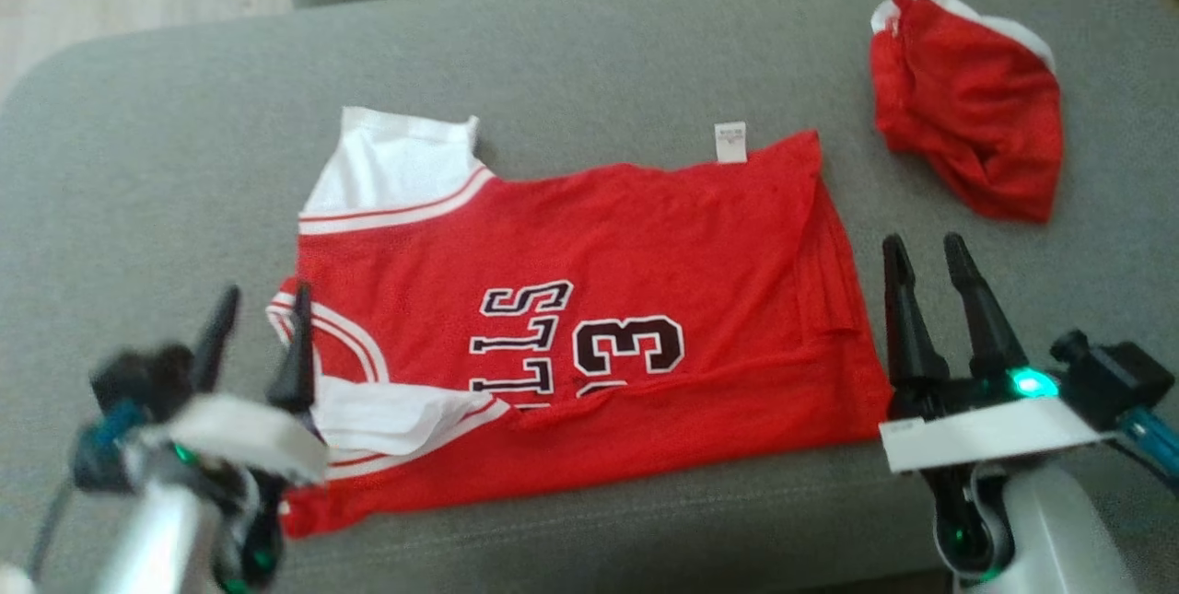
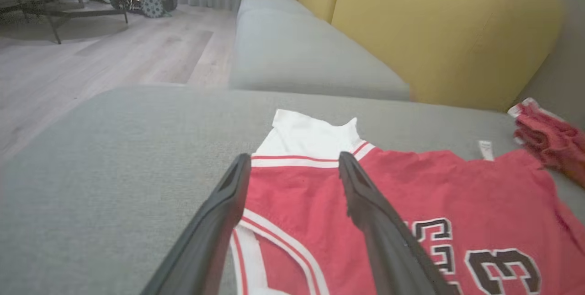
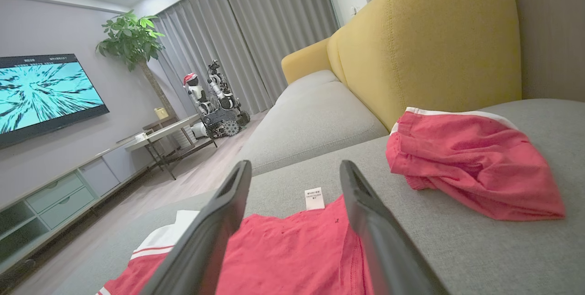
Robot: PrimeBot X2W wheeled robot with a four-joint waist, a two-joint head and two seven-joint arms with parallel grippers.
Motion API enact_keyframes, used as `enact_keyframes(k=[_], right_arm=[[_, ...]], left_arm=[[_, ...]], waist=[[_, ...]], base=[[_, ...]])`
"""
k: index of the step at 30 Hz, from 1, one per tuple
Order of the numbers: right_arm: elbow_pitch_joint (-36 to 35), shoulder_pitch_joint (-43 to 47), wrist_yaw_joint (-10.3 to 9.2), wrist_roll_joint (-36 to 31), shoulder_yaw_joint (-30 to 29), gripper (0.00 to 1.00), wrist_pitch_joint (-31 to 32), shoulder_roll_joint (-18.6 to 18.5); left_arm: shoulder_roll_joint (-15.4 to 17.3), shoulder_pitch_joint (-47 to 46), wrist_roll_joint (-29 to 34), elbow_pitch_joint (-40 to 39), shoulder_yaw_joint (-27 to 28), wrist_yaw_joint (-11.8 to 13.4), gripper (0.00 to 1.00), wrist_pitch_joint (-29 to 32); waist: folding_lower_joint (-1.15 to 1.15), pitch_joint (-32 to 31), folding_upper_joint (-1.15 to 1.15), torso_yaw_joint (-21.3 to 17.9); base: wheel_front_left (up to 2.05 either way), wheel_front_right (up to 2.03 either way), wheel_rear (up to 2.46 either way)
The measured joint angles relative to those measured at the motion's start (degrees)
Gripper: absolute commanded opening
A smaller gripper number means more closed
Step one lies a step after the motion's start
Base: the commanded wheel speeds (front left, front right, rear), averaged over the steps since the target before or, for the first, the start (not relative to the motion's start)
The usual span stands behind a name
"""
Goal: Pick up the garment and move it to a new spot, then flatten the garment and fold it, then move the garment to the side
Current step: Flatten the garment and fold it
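The head view looks steeply down from above onto the grey cushion (image 1: 589,51), taking in the whole red jersey (image 1: 626,244) and the bundled red cloth (image 1: 976,106) at upper right. The left wrist view sits low and close over the jersey's white-trimmed end, facing across the cushion toward the yellow backrest (image 2: 448,34) and the wooden floor (image 2: 91,57). The right wrist view sits low by the opposite end, tilted, facing the same backrest and the room beyond. All three share the jersey, its white tag (image 1: 730,143) and the bundled red cloth
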Motion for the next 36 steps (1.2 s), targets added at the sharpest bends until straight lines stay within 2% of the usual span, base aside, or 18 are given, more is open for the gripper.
enact_keyframes(k=[5,8,16,22,28,36], right_arm=[[-1.37,-3.77,0.00,-0.25,1.03,1.00,0.22,0.30],[-2.36,-5.91,0.00,-0.78,2.22,1.00,0.42,0.48],[-3.71,-9.07,0.00,-1.33,4.44,1.00,0.33,1.69],[-2.32,-12.12,0.00,-0.55,6.05,1.00,-0.30,2.34],[-0.56,-12.41,0.00,0.45,8.03,1.00,-1.36,2.59],[0.69,-15.18,0.00,1.77,9.13,1.00,-2.29,2.90]], left_arm=[[5.81,-10.04,0.52,2.63,0.51,-1.66,1.00,8.80],[8.90,-16.66,0.49,5.72,0.32,-3.82,1.00,16.01],[14.62,-29.71,-1.85,13.68,-0.41,-7.45,1.00,29.05],[18.35,-36.96,-1.69,18.69,-3.20,-8.49,1.00,33.16],[19.05,-40.13,-2.67,21.97,-6.38,-8.56,1.00,35.57],[21.43,-45.09,-2.72,26.84,-7.28,-8.56,1.00,38.43]], waist=[[0.00,4.17,0.00,-1.85],[0.00,7.16,0.00,-3.15],[0.01,13.87,0.00,-7.80],[0.02,17.00,0.00,-11.88],[0.01,18.66,0.00,-14.06],[0.01,20.69,0.00,-15.62]], base=[[0.00,0.00,0.00],[0.00,0.00,0.00],[0.00,0.00,0.00],[0.00,0.00,0.00],[0.00,0.00,0.00],[0.00,0.00,0.00]])
